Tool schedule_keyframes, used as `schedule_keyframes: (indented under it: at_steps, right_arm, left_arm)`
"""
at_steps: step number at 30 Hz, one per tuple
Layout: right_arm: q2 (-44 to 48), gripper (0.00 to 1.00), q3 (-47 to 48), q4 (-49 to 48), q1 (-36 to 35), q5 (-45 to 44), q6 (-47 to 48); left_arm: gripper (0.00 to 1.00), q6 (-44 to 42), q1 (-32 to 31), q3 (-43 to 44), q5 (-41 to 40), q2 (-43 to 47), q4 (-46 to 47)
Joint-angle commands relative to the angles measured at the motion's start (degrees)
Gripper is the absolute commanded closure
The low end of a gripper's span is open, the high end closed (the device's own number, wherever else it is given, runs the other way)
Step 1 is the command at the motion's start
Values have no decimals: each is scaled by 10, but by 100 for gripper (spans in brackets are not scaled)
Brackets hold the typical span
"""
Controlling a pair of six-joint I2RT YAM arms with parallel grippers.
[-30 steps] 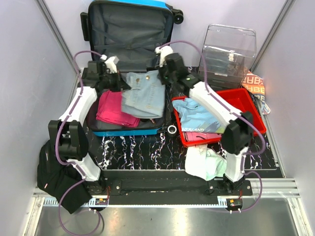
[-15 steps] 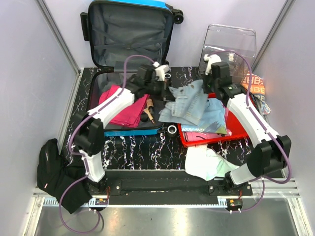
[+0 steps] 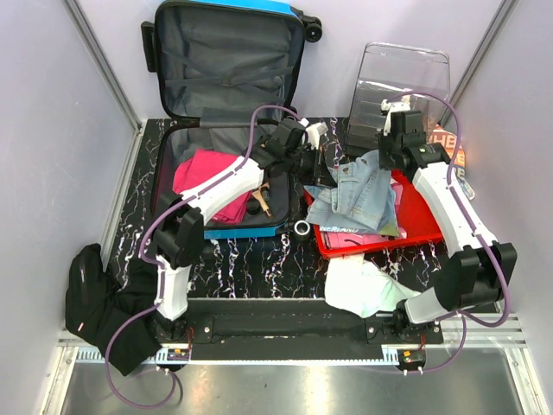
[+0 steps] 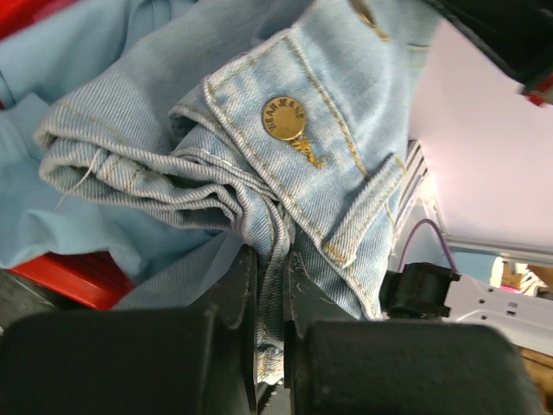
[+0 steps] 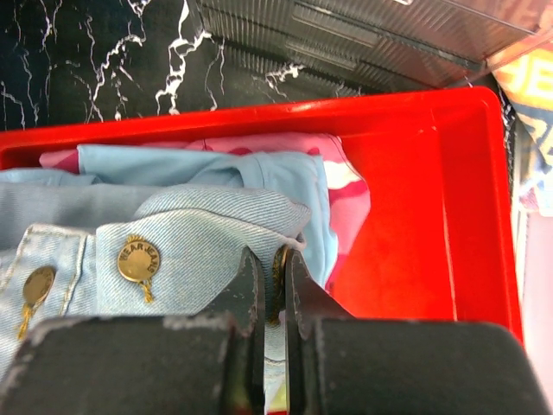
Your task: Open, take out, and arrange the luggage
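- Denim jacket (image 3: 361, 188) over the red tray (image 3: 429, 226), long axis left-right; left jaws clamp one end, right jaws the other.
- Blue suitcase (image 3: 229, 65) sits left of the tray, nearer the left jaws.

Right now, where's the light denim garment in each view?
Top external: denim garment centre-right, draped over the red tray's left half.
Left wrist: fills the frame, pinched by the left gripper bottom centre.
Right wrist: lower left, pinched by the right gripper.
Shared landmark: the red tray.
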State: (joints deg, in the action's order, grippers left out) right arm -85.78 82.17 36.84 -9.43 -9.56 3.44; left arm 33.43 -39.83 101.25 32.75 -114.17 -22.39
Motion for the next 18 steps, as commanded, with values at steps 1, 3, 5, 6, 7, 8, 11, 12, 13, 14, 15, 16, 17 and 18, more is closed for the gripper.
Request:
schedule_keyframes:
  at_steps: [1, 3, 5, 6, 7, 8, 11, 12, 13, 14, 15, 16, 17, 18]
  right_arm:
    - [44, 100, 64, 21, 6, -50, 17]
    - [48, 100, 88, 47, 6, -49, 20]
    - [55, 100, 95, 57, 6, -49, 26]
    - [57, 100, 94, 58, 6, -53, 35]
    - [56, 100, 94, 60, 7, -57, 38]
    - [54, 100, 93, 63, 7, -66, 46]
    - [38, 100, 95, 75, 13, -72, 57]
    - [33, 100, 95, 75, 14, -69, 58]
    - [19, 100, 95, 75, 20, -64, 59]
    - [10, 100, 92, 70, 24, -50, 61]
    - [1, 100, 90, 66, 28, -49, 64]
    - [-22, 100, 87, 62, 36, -49, 67]
    - [-33, 100, 84, 51, 41, -49, 72]
    - [-46, 100, 83, 40, 45, -47, 75]
  left_arm:
    - [100, 30, -16, 24, 33, 30, -18]
    - [100, 28, -20, 33, 28, 35, -29]
    - [100, 27, -25, 45, 21, 37, -37]
    - [100, 28, -28, 47, 20, 36, -38]
    - [100, 34, -34, 49, 20, 35, -38]
    - [100, 40, -38, 48, 20, 34, -38]
    - [100, 52, -62, 61, 25, 24, -37]
    - [100, 52, -67, 65, 17, 21, -37]
    - [100, 53, -72, 66, 14, 15, -37]
    - [100, 56, -72, 64, 10, 11, -38]
    - [100, 59, -73, 61, -1, 9, -37]
    - [100, 58, -72, 47, -9, 6, -37]
    - [100, 56, -72, 39, -20, 4, -37]
    - [100, 53, -72, 32, -43, 2, -32]
